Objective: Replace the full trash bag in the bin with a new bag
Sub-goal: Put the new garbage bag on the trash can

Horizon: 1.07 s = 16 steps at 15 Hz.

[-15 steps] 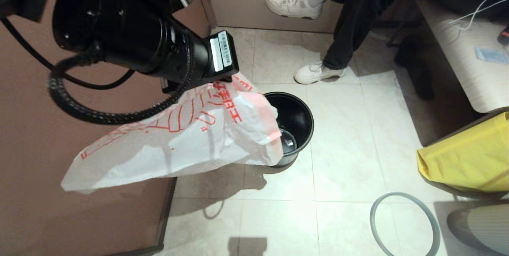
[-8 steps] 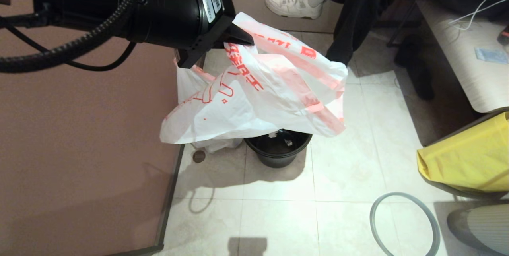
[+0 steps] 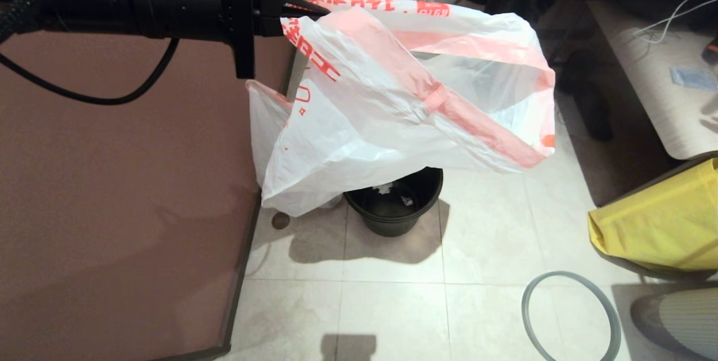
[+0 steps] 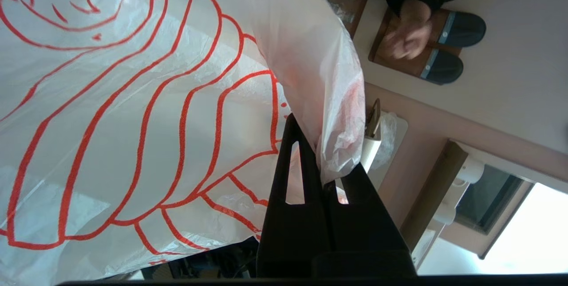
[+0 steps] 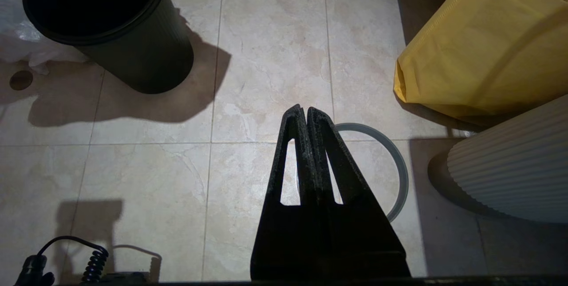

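Ring rim (image 3: 572,316) lies off on the floor nearest, right gripper (image 5: 306,113) idle above it, jaws pressed together; beyond, left gripper (image 3: 322,12) pinches the new bag (image 3: 392,97) aloft over the unlined bin (image 3: 394,201), apparently for spreading.

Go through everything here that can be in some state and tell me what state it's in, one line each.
new bag: pinched by the left gripper, held in the air above the bin, billowed
left gripper: shut on the new bag's edge
right gripper: shut, empty, above the floor
bin: upright, unlined, small scraps inside
ring rim: off the bin, flat on the floor
yellow bag: slumped at the right
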Tool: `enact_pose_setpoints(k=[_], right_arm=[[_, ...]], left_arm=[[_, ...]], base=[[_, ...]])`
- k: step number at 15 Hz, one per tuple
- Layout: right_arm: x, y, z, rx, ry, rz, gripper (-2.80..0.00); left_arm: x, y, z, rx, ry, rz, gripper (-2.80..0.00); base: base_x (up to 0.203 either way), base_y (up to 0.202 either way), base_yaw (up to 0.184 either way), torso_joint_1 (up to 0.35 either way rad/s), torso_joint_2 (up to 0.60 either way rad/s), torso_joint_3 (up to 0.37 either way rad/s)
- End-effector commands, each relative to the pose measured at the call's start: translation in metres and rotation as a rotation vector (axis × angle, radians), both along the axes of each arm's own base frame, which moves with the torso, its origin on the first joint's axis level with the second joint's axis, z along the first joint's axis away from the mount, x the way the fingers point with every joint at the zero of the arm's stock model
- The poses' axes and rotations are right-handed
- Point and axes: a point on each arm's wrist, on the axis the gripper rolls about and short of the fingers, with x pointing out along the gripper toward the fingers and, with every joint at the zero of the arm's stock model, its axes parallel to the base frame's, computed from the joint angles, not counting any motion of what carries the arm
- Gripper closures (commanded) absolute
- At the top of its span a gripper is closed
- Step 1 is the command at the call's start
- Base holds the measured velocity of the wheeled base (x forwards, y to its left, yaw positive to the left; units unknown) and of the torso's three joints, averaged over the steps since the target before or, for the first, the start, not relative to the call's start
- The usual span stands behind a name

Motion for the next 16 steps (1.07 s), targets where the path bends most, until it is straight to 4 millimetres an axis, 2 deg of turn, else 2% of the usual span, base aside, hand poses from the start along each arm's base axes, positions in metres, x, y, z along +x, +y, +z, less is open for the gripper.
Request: enact_pose_setpoints(k=[1,5,6,9,12,14,16], right_arm=[[0.0,0.0,0.0,0.0,0.0,0.0,0.0],[0.0,0.0,0.0,0.0,0.0,0.0,0.0],[0.0,0.0,0.0,0.0,0.0,0.0,0.0],[0.0,0.0,0.0,0.0,0.0,0.0,0.0],[0.0,0.0,0.0,0.0,-0.001,0.0,0.0],[0.0,0.0,0.0,0.0,0.0,0.0,0.0],[0.0,0.0,0.0,0.0,0.0,0.0,0.0]], left_arm=[[0.016,-0.001,-0.011,0.005,0.051,0.013,0.0],[0.05,-0.007,-0.038,0.017,0.16,0.101,0.0],[0.063,-0.01,-0.049,0.027,0.176,0.112,0.0],[0.09,-0.021,-0.067,0.012,0.144,0.1,0.0],[0.1,-0.034,-0.067,-0.062,0.061,-0.076,0.0],[0.098,-0.051,-0.064,-0.099,0.012,-0.125,0.0],[0.096,-0.06,-0.059,-0.145,-0.001,-0.149,0.0]], base=[[0.0,0.0,0.0,0.0,0.0,0.0],[0.0,0.0,0.0,0.0,0.0,0.0],[0.0,0.0,0.0,0.0,0.0,0.0],[0.0,0.0,0.0,0.0,0.0,0.0],[0.0,0.0,0.0,0.0,0.0,0.0],[0.0,0.0,0.0,0.0,0.0,0.0],[0.0,0.0,0.0,0.0,0.0,0.0]])
